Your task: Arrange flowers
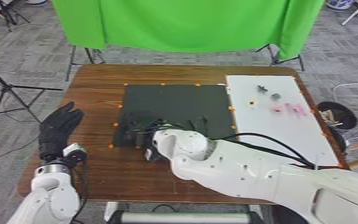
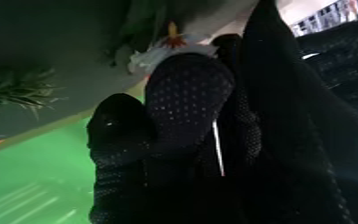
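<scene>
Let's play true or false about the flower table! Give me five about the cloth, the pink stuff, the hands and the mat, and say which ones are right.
1. The cloth behind the table is green. True.
2. Something pink lies on the white board. True.
3. The robot's left hand is on that white board. False: it is at the table's left edge.
4. The dark mat has no arm over it. False: the right arm reaches over it.
5. A white flower is near the right hand. True.
</scene>
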`<state>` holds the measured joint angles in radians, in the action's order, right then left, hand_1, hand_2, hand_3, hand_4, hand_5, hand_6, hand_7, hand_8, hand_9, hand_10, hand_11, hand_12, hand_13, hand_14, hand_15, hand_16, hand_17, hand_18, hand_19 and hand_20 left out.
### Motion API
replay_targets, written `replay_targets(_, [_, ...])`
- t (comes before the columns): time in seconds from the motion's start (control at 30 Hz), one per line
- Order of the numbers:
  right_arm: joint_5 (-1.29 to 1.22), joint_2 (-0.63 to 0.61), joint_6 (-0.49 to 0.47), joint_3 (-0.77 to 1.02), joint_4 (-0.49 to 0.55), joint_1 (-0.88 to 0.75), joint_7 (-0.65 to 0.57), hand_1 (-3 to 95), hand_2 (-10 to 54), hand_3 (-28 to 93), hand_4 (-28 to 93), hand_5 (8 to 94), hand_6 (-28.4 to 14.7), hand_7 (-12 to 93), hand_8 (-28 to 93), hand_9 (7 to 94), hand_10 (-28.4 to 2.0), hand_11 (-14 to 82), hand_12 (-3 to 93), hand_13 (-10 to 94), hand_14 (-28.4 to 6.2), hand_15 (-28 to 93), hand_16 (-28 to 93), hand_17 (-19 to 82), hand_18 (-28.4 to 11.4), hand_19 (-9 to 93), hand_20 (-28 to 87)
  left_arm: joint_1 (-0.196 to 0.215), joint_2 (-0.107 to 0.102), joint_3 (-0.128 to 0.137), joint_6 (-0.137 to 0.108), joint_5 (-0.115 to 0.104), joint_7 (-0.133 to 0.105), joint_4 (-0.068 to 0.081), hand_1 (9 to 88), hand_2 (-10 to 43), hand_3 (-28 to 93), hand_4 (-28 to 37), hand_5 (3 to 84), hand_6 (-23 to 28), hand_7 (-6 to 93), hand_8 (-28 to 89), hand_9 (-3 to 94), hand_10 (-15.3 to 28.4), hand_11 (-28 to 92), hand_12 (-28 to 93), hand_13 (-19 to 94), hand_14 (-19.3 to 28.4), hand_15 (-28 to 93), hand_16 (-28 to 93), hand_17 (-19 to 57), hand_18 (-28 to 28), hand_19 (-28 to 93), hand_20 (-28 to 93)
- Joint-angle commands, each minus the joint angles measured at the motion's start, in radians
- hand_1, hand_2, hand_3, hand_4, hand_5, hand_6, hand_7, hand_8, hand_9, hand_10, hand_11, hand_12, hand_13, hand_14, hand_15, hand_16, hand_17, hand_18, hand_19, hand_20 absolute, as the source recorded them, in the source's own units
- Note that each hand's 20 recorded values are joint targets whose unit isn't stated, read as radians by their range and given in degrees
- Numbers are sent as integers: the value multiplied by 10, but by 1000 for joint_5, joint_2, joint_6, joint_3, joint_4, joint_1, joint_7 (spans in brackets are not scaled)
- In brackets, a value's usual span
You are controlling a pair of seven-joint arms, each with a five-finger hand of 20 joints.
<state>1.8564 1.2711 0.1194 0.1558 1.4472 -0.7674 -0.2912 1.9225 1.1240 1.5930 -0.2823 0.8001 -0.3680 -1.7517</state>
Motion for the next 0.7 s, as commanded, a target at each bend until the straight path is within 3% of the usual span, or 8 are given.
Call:
replay_targets(0.03, [-17,-5,-46,23,31,10,-24,449,-95,733,-139,600,64,189,-140,629,-125,87,114,890,-22,554,288,641,-96,924,392,3,5,4,20,8,15,5,433,193,682,-242,513,26,186,-83,518,139,255,112,450,139,212,-30,240,109,63,314])
replay_targets(0.33, [-47,-8,-75,50,50,25,-26,432,-95,730,-135,558,76,197,-151,585,-139,76,116,880,-25,555,283,632,-98,920,395,5,7,4,18,7,12,4,436,190,681,-245,516,22,188,-65,519,139,256,114,450,140,213,-29,239,110,62,313])
replay_targets(0.37, [-49,-5,-75,54,50,29,-19,431,-95,729,-136,556,77,198,-151,581,-141,74,115,879,-26,555,282,631,-99,919,395,15,7,3,10,3,5,-4,436,190,681,-245,516,22,188,-63,519,139,256,114,450,140,214,-29,239,110,62,313])
replay_targets(0.4, [-57,-7,-74,60,58,32,-23,431,-95,729,-136,555,77,199,-152,579,-143,74,115,879,-26,556,282,631,-99,919,395,11,6,-2,11,5,7,-3,437,190,680,-246,516,22,188,-61,520,140,255,113,450,140,213,-29,239,110,62,313])
replay_targets(0.5, [-83,-14,-29,75,68,40,-13,425,-95,724,-138,547,79,201,-154,567,-147,71,114,879,-26,556,279,629,-102,920,396,10,8,5,15,5,9,0,436,188,682,-244,517,22,186,-62,520,139,256,114,451,140,214,-29,238,111,62,313])
replay_targets(0.57, [-122,-24,-25,99,95,45,-20,419,-95,723,-145,547,80,204,-155,560,-149,70,114,880,-26,557,276,630,-102,920,394,22,8,5,3,2,3,-9,434,188,684,-243,518,22,185,-63,521,139,257,114,451,140,214,-28,237,111,61,312])
replay_targets(0.7, [-173,-125,6,157,207,65,-21,403,-95,727,-157,538,80,201,-156,550,-154,69,114,880,-26,559,273,630,-102,921,393,34,7,16,4,3,1,-15,436,186,681,-244,518,22,185,-61,521,139,257,115,452,141,214,-28,236,111,61,311])
